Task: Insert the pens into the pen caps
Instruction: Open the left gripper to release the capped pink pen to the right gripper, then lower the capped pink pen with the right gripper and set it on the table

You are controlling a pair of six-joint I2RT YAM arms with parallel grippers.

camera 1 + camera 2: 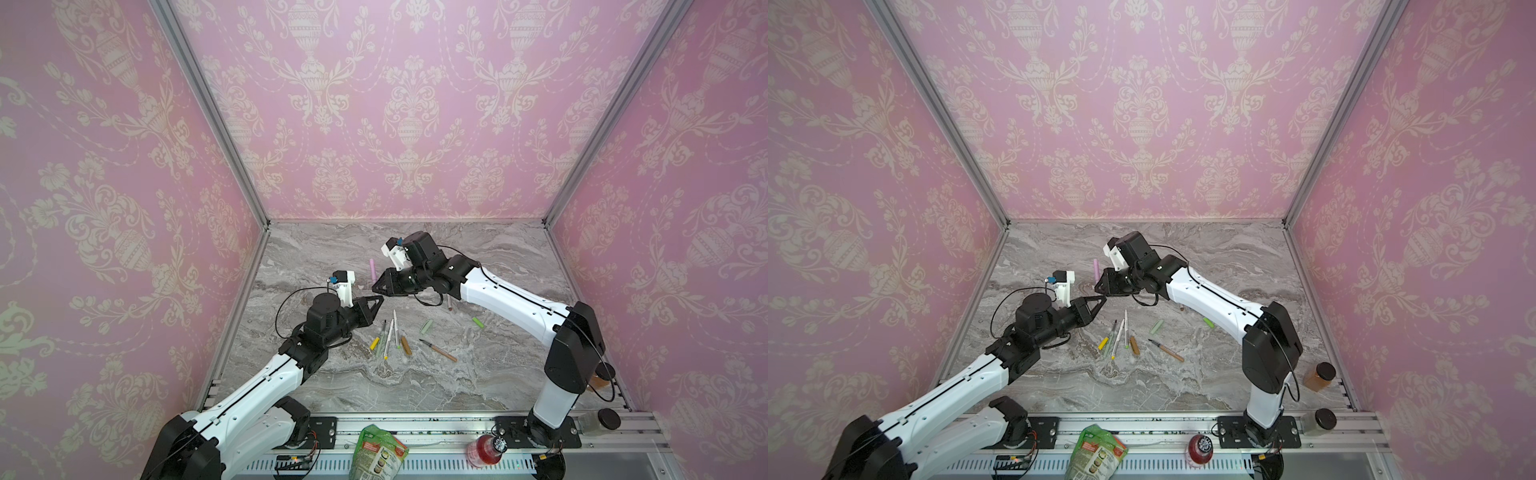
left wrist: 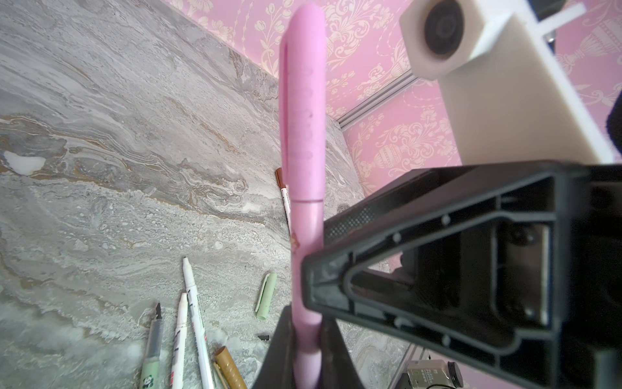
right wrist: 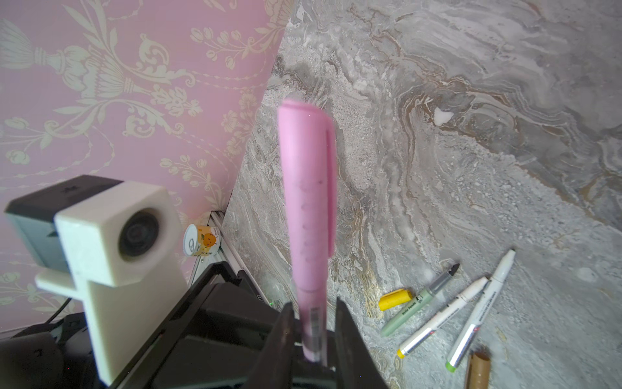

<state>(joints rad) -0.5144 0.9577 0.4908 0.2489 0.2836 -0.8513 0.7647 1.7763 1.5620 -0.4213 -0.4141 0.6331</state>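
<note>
A pink pen (image 2: 304, 256) wearing its pink cap (image 2: 303, 101) hangs above the table; my left gripper (image 2: 305, 316) is shut on its barrel. My right gripper (image 3: 314, 303) straddles the same barrel (image 3: 311, 323), a thin gap at each finger. In both top views the two grippers (image 1: 379, 300) (image 1: 375, 286) meet tip to tip, the pink cap (image 1: 373, 269) sticking out behind. On the marble lie a yellow cap (image 1: 375, 343), a pale green pen (image 3: 417, 303), two white pens (image 1: 390, 334), a brown cap (image 1: 406, 345), a tan pen (image 1: 438, 351), a pale green cap (image 1: 426, 327) and a lime cap (image 1: 478, 322).
A white pen with a brown cap (image 2: 283, 188) lies under the right arm. Along the front rail (image 1: 436, 424) are a green pouch (image 1: 376, 453) and a red bottle (image 1: 482, 451). Two jars (image 1: 1318, 376) (image 1: 1318, 420) stand at the front right; pink walls close three sides.
</note>
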